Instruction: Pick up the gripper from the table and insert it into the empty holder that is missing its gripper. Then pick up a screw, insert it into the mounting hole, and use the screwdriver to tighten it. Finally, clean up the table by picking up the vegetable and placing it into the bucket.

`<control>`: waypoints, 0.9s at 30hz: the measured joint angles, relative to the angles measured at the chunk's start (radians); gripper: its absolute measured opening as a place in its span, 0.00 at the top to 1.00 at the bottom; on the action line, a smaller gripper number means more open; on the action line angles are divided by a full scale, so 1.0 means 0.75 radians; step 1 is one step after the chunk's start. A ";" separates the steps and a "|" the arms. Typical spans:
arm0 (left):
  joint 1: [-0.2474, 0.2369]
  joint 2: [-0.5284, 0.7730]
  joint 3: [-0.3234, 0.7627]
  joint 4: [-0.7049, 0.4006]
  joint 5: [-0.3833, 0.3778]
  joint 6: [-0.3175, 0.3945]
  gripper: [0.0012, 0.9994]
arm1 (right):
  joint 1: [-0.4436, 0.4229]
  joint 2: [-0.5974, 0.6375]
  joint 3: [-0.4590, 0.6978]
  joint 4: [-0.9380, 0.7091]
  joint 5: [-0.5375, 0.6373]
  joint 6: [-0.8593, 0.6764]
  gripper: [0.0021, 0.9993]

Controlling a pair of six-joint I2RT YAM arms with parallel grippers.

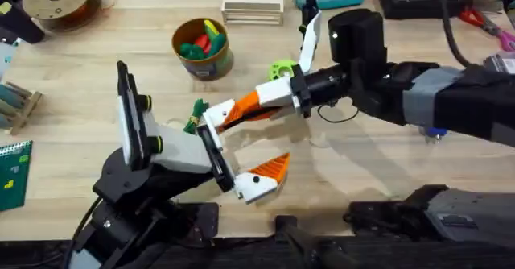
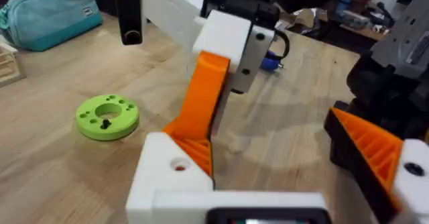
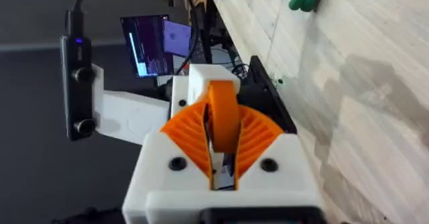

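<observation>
Fingers of the right gripper (image 3: 221, 158) clamp the orange gripper (image 1: 244, 105) against the left arm's holder (image 1: 214, 117); left fingers apart.

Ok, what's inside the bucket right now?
The bucket holds colourful toy vegetables: green, red and yellow pieces show at the top. Anything beneath them is covered.

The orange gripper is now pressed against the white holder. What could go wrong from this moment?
1. The right gripper is shut on the orange gripper, which meets the holder at a slant, so it may jam or seat crooked.
2. If it is released before it is fully seated, it could drop out.
3. The vegetable lies close to the holder and might be knocked.
</observation>
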 joint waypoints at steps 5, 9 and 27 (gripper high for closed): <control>-0.002 0.000 0.000 0.002 0.071 0.031 0.01 | 0.024 0.032 -0.011 0.091 -0.058 -0.013 0.60; -0.047 0.000 0.000 -0.002 0.237 0.036 0.01 | 0.076 0.035 -0.011 0.119 -0.065 -0.020 0.11; -0.049 0.000 -0.001 -0.010 0.347 0.036 0.01 | -0.009 0.034 -0.008 0.123 0.132 -0.118 0.08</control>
